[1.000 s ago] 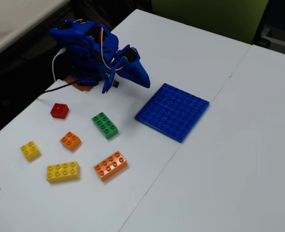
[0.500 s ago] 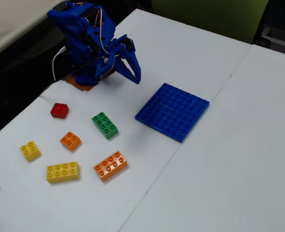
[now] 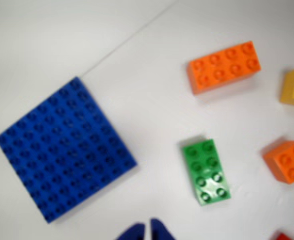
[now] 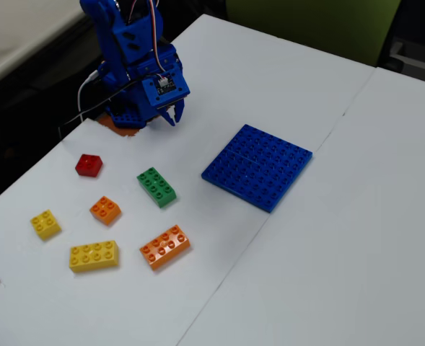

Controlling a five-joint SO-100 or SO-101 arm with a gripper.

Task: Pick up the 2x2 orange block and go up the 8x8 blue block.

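The 2x2 orange block (image 4: 105,210) lies on the white table at the left of the fixed view, between a red brick and a yellow 2x4 brick. It also shows at the right edge of the wrist view (image 3: 286,161). The 8x8 blue block (image 4: 257,166) lies flat to the right of the bricks, and fills the left of the wrist view (image 3: 64,150). My gripper (image 4: 172,114) hangs from the blue arm near the table's far left edge, pointing down, well above and behind the bricks. Its blue fingertips (image 3: 147,231) meet at the wrist view's bottom edge, shut and empty.
Around the orange block lie a green 2x4 brick (image 4: 156,187), a red 2x2 brick (image 4: 89,165), a yellow 2x2 brick (image 4: 45,224), a yellow 2x4 brick (image 4: 93,256) and an orange 2x4 brick (image 4: 164,246). The arm's base (image 4: 122,115) stands at the table's far left edge.
The arm has risen and drawn back. The gripper has swung from pointing right toward the blue block to pointing down near the base. No brick has moved.
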